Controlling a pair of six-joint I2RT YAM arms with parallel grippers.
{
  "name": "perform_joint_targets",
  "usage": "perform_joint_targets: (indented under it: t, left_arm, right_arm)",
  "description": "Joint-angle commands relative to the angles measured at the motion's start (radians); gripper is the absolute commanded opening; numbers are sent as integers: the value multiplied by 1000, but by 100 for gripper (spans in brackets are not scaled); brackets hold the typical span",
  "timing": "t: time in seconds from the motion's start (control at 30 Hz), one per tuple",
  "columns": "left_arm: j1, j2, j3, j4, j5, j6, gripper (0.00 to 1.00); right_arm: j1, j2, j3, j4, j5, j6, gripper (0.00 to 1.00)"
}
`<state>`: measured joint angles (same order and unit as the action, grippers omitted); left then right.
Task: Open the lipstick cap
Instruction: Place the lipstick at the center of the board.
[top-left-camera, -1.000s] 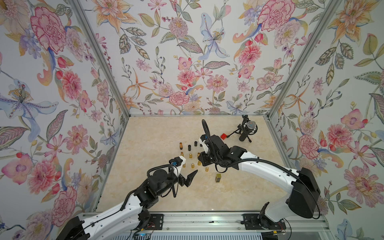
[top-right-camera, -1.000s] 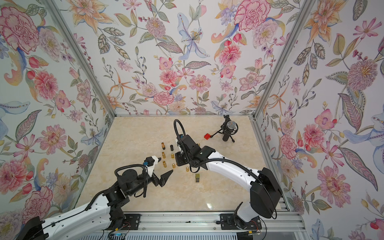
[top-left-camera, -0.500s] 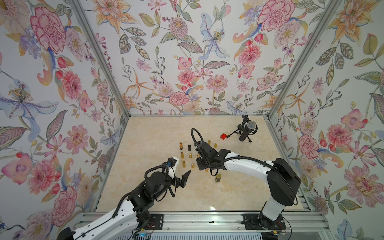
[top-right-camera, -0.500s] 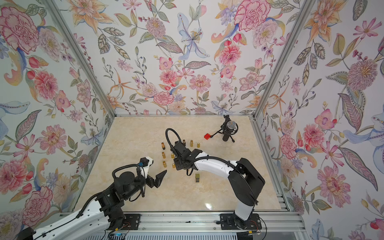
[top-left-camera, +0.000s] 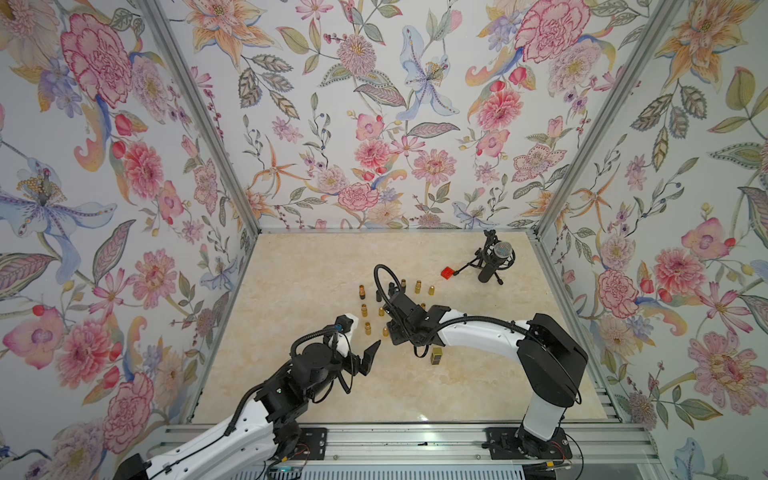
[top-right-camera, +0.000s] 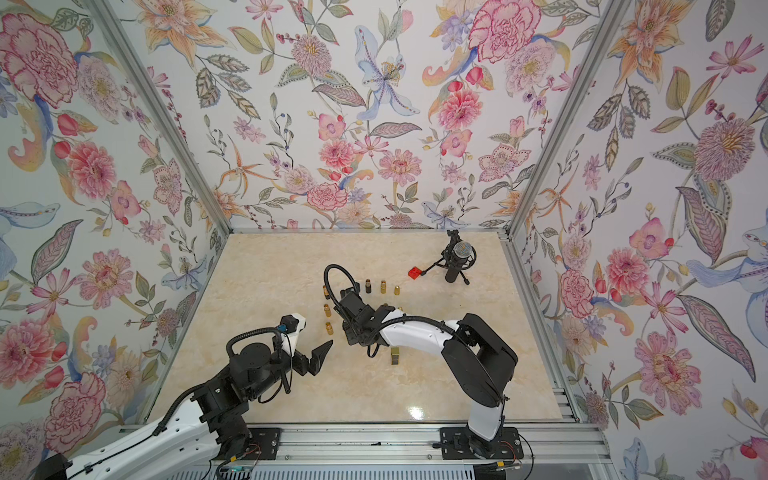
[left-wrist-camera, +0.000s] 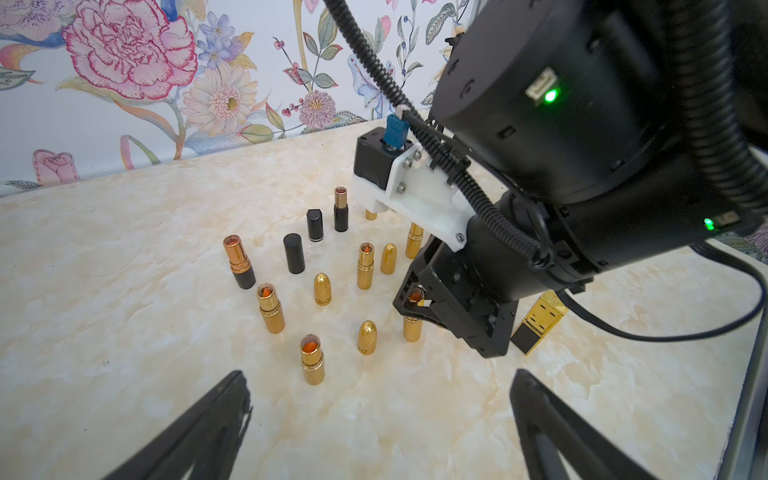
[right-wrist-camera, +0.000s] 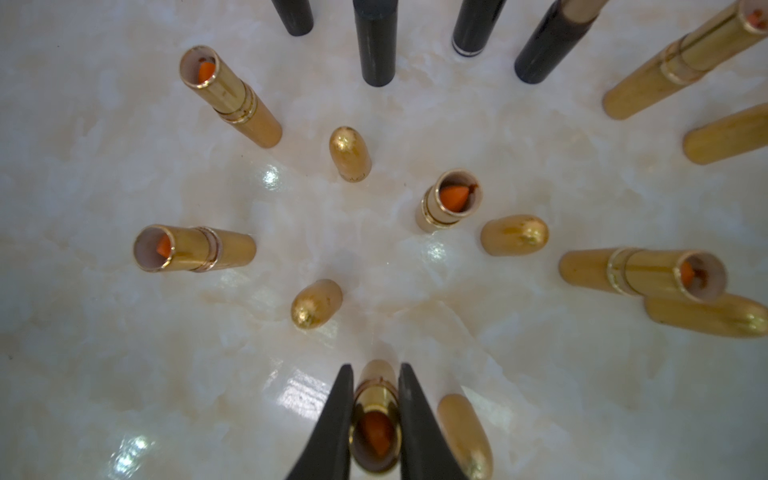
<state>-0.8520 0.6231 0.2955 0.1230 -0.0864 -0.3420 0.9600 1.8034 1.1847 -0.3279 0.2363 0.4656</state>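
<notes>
Your right gripper (right-wrist-camera: 376, 370) is clamping tight on a gold lipstick tube (right-wrist-camera: 376, 432), jaws pressing either side of its collar. The orange stick is showing in the open mouth, so this one is already uncapped. A gold cap (right-wrist-camera: 465, 436) is standing just beside it on the table (top-left-camera: 316, 266) (likely its own, though with so many alike you cannot be sure). Whether the tube's foot is touching the marble or hanging just off it, the views are not settling.

Here is what has been changing: over the last second the right arm has been folding its elbow up and sweeping the wrist across the cluster toward the near row, jaws shut the whole way. That is reading as a carry-and-place rather than a pull. The opening on this tube looks finished, and you seem to be parking the body.

Your left gripper (left-wrist-camera: 378, 415) is hanging empty with its jaws spread wide at the near edge of the cluster. It has barely been shifting over that same second, and it is well placed to come back in.

Widening out, open gold tubes (right-wrist-camera: 451, 199) and loose bullet-shaped caps (right-wrist-camera: 350, 153) are standing all around, with black caps (left-wrist-camera: 294, 253) behind them. A square gold case (top-left-camera: 436, 356) is sitting apart, by the right forearm, and its cap looks still on, so that is probably your next target. Watch the release: the neighbours are standing close, and a nudge could topple them.
</notes>
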Motion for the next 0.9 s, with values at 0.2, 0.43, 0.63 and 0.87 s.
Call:
perform_joint_targets:
  t: [0.2, 0.43, 0.63, 0.87]
  left_arm:
    - [-3, 13, 28, 3, -15, -12, 99]
    - [-4, 18, 30, 5, -14, -4, 99]
    - [-3, 24, 31, 7, -10, -2, 99]
    - [-4, 25, 33, 9, -10, 1, 99]
  right_arm:
    - [3, 46, -18, 33, 39, 23, 20]
    - [3, 42, -26, 38, 37, 30, 23]
    - [5, 32, -28, 38, 31, 31, 27]
    - [4, -50, -31, 35, 17, 33, 41]
